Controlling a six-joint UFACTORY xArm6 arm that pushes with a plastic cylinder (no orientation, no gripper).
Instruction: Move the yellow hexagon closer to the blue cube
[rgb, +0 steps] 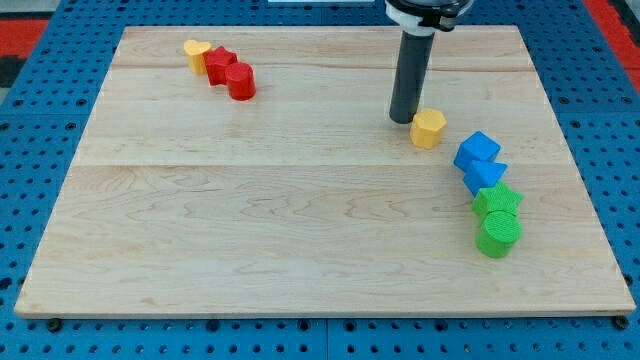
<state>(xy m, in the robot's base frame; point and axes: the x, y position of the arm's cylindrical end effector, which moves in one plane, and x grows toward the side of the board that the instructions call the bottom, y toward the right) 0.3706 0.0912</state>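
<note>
The yellow hexagon (428, 128) lies right of the board's middle, towards the view's top. My tip (403, 120) stands just left of it, touching or nearly touching its left side. The blue cube (477, 152) lies a short way to the lower right of the hexagon, with a small gap between them. A second blue block (485, 176) sits directly below the cube and touches it.
A green star-like block (497, 201) and a green cylinder (498, 234) continue the row below the blue blocks. At the view's top left lie a yellow block (196, 53), a red block (221, 65) and a red cylinder (241, 82). The wooden board (300, 220) rests on a blue pegboard.
</note>
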